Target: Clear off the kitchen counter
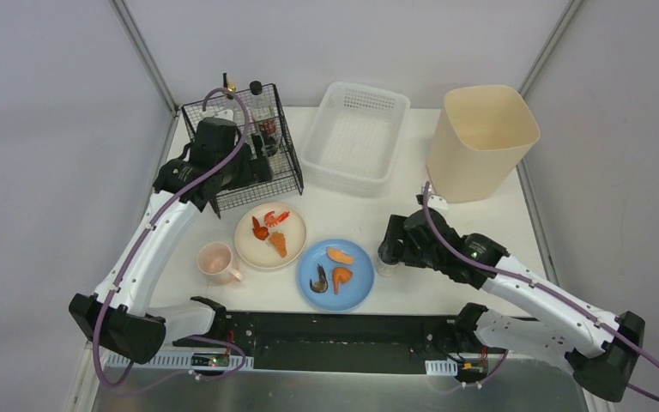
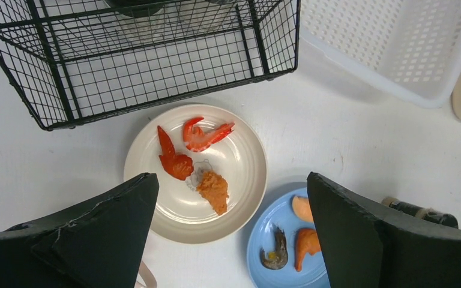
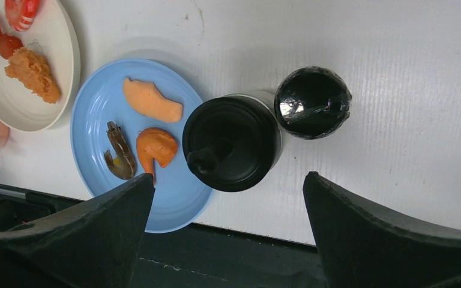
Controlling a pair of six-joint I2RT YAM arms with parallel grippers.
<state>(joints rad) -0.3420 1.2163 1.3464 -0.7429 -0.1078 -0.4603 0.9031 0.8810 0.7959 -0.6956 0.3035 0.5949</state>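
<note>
The white kitchen counter (image 1: 369, 215) holds a cream plate (image 1: 295, 240) with red and orange food pieces, a blue plate (image 1: 356, 292) with several food pieces, and a pink mug (image 1: 216, 261). My left gripper (image 1: 216, 199) is open and empty, raised over the cream plate (image 2: 240, 180) just in front of the black wire rack (image 1: 244, 146). My right gripper (image 1: 390, 245) is open and empty, above a black-lidded jar (image 3: 233, 143) and a smaller black-capped bottle (image 3: 312, 102) that stand right of the blue plate (image 3: 96, 120).
The wire rack holds bottles at the back left. A white perforated basket (image 1: 356, 133) sits at the back centre and a tall cream bin (image 1: 480, 137) at the back right. A black strip (image 3: 246, 258) borders the counter's near edge.
</note>
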